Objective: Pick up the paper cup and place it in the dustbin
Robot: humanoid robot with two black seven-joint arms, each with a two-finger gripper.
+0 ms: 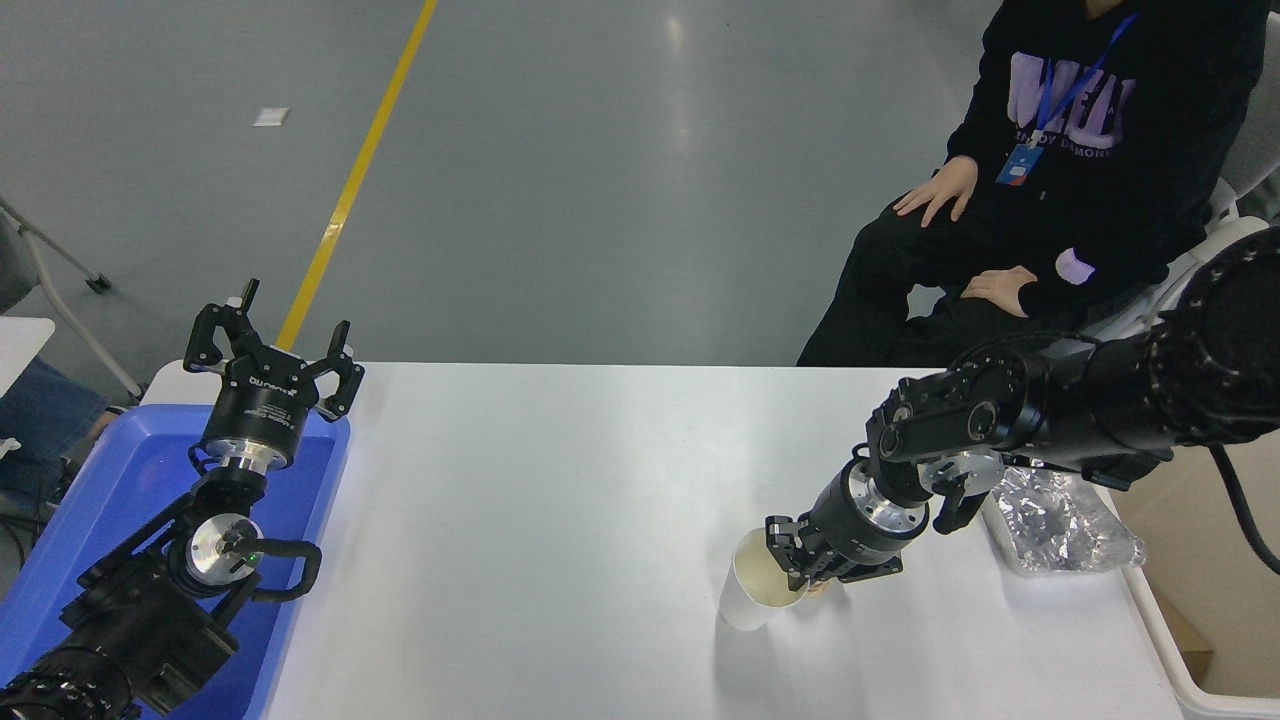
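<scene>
White paper forms the paper cup (755, 592), which sits at the near right part of the desk (560, 480), tilted so that its open mouth faces up and toward the right arm, with the cream inside showing. The right pincer (797, 562) is closed on the cup's rim at its right edge, one finger inside the mouth and the rest outside the wall. Whether the cup's base touches the desk cannot be told; a soft shadow lies below it. A small brown thing shows just behind the pincer, mostly hidden.

To the right of the pincer's wrist, a crumpled sheet of silver foil (1060, 520) lies near the desk's right edge. Beyond that edge, at the lower right corner, a part of the dustbin (1190, 680) shows with its thick cream-white rim, well apart from the cup.

The right arm comes in from the right edge and reaches down and left toward the cup. At the far left, the left pincer (270, 345) stands parked above the blue tray (120, 480), its fingers spread wide and holding nothing.

At the far side of the desk, at upper right, a person in dark clothes (1080, 180) sits with both hands resting on the thighs.
</scene>
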